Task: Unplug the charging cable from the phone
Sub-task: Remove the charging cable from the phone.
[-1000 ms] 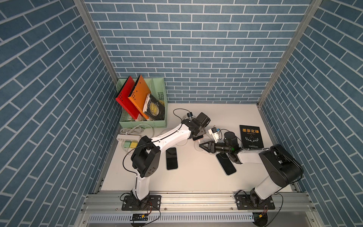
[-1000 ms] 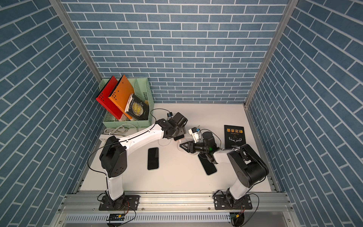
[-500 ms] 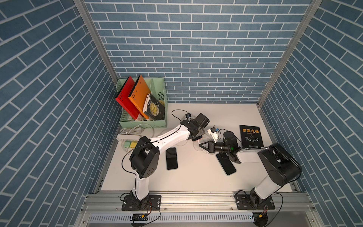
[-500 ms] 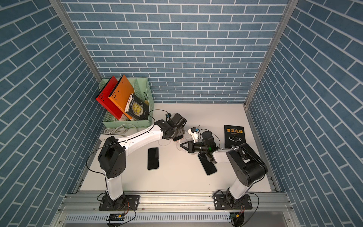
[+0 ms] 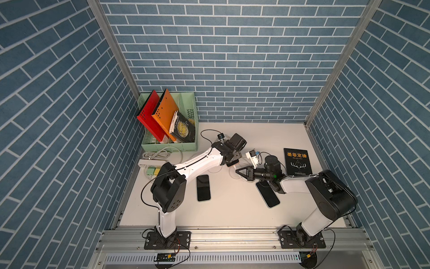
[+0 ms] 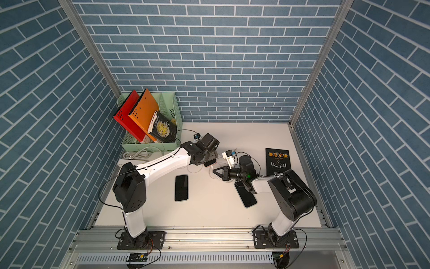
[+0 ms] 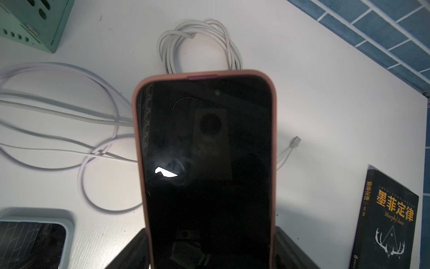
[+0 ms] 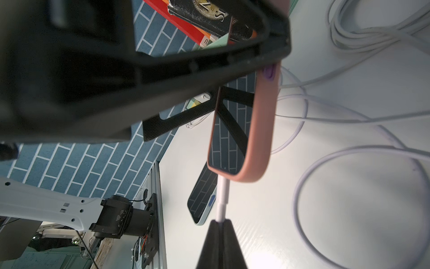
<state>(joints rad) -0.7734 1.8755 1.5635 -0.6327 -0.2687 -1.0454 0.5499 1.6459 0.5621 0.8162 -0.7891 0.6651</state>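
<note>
Green bin with books sits back-left, and a spare dark phone lies flat on the counter. Left tool clamps the pink-cased phone by its long edges, held above the counter mid-scene. Charging cable is plugged into the phone's end, slack looping on the counter. Right tool is pinched tight on the cable just below the plug. Black book lies far right.

Quick count: three phones, two black books, two folders (red, orange), one green bin, one power strip, two robot arms. White cables are too tangled to count.
</note>
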